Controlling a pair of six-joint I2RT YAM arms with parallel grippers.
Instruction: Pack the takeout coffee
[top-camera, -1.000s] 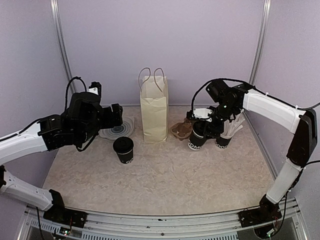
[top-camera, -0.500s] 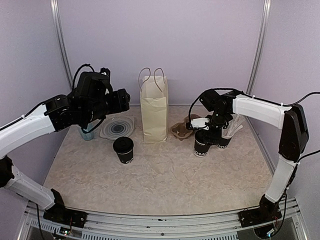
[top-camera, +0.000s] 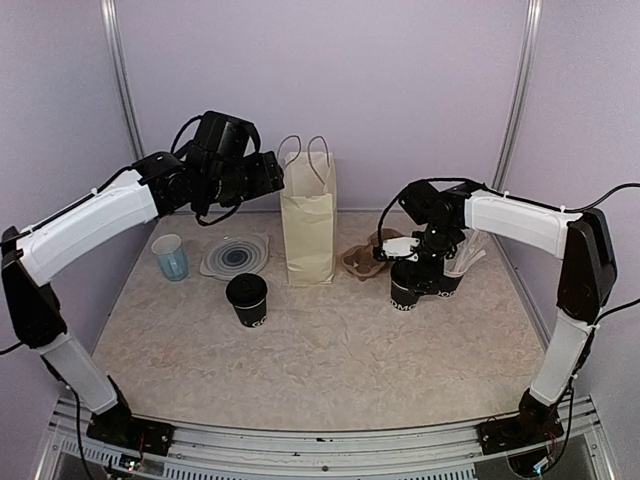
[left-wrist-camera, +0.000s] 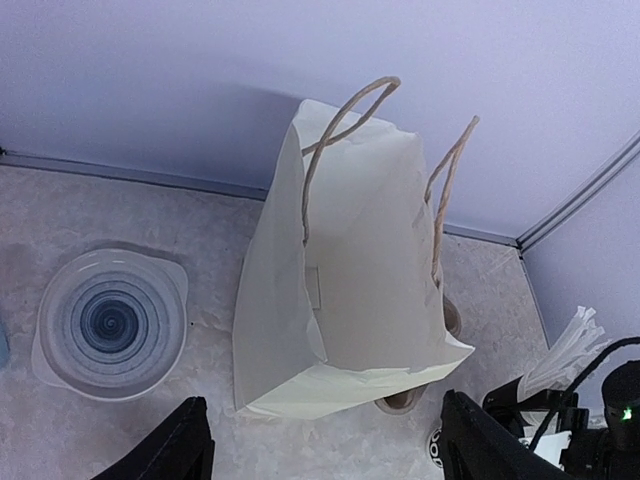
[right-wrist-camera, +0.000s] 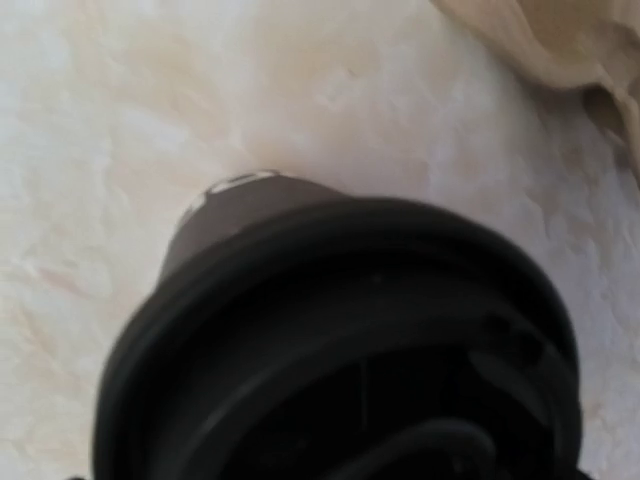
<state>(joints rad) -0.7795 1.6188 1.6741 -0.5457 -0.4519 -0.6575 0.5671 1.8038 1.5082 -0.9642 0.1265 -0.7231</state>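
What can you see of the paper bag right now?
The paper bag is plain cream, tall and narrow, with creased side folds and two twisted cord handles standing up from its top. It stands upright on the table at the back centre, near the wall. Its mouth is wide open. A brown cup carrier lies close at its right; contact unclear.

Bag (top-camera: 308, 230) stands between left cup (top-camera: 246, 299) and right cup (top-camera: 404, 292).

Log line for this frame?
left gripper: open, beside paper bag | right gripper: over right cup, grip unclear | left cup: on table
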